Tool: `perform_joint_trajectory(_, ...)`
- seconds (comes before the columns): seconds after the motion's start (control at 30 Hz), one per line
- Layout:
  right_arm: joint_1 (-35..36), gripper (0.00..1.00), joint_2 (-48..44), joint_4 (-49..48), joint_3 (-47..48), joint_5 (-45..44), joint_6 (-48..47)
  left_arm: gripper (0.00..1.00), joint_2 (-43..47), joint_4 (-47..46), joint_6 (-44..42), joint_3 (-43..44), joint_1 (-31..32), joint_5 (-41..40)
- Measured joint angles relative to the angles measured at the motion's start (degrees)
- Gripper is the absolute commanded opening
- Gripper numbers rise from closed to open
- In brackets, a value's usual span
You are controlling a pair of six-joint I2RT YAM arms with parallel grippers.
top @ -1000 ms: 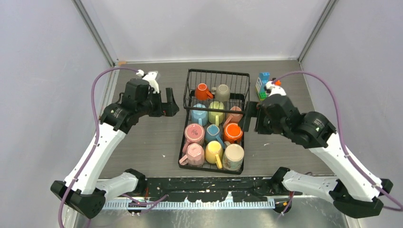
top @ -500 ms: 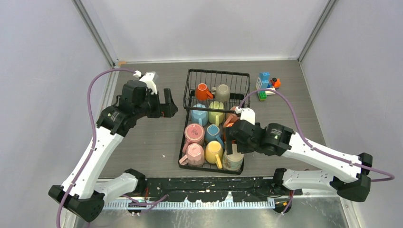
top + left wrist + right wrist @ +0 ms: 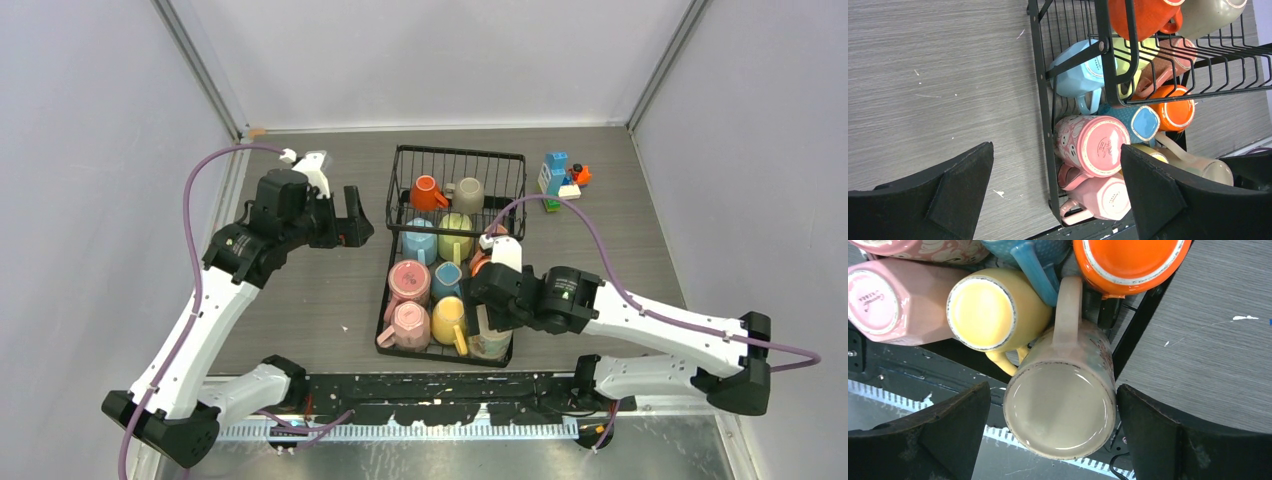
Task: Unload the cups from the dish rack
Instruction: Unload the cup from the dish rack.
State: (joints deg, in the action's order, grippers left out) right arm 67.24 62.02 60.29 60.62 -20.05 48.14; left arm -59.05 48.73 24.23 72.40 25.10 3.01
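The black wire dish rack point(image 3: 388, 262) stands mid-table with several cups upside down in it. Orange point(image 3: 427, 192) and grey-beige point(image 3: 467, 193) cups sit in the far basket. My right gripper point(image 3: 487, 305) hangs open over the rack's near right corner. In the right wrist view its jaws point(image 3: 1054, 390) flank the cream cup point(image 3: 1060, 410), with a gap only on the left side. A yellow cup point(image 3: 985, 312) and an orange cup point(image 3: 1130, 257) lie beside it. My left gripper point(image 3: 352, 228) is open to the left of the rack, and a pink cup point(image 3: 1098, 145) shows below it.
A colourful toy-block figure point(image 3: 560, 178) stands on the table at the far right of the rack. The black base rail point(image 3: 450, 390) runs along the near edge just in front of the rack. Grey walls close in on both sides.
My right arm has swung from the rack's right side to over its near right corner, above the cream cup. The left arm has hardly moved.
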Motion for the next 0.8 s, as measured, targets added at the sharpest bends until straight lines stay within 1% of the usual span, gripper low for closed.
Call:
perform_joint_trajectory(0.27, 1.92, 1.00, 3.02, 2.27, -0.17, -1.73, 1.62, 1.00, 0.00, 0.02, -0.02, 0.00, 0.00, 0.00)
perform_joint_trajectory(0.4, 2.86, 0.94, 4.52, 2.80, -0.24, -2.36, 2.08, 1.00, 0.00, 0.02, -0.02, 0.00, 0.00, 0.00)
perform_joint_trajectory(0.5, 3.21, 0.88, 5.38, 2.75, -0.55, -2.64, 2.40, 1.00, 0.00, 0.02, 0.00, 0.00, 0.00, 0.00)
perform_joint_trajectory(0.67, 3.37, 0.74, 5.62, 2.73, -0.98, -3.28, 2.80, 1.00, 0.00, 0.04, 0.46, -0.02, 0.00, 0.02)
perform_joint_trajectory(0.8, 3.58, 0.53, 5.62, 2.71, -1.05, -3.72, 3.08, 1.00, 0.00, 0.07, 0.85, -0.07, 0.00, 0.04)
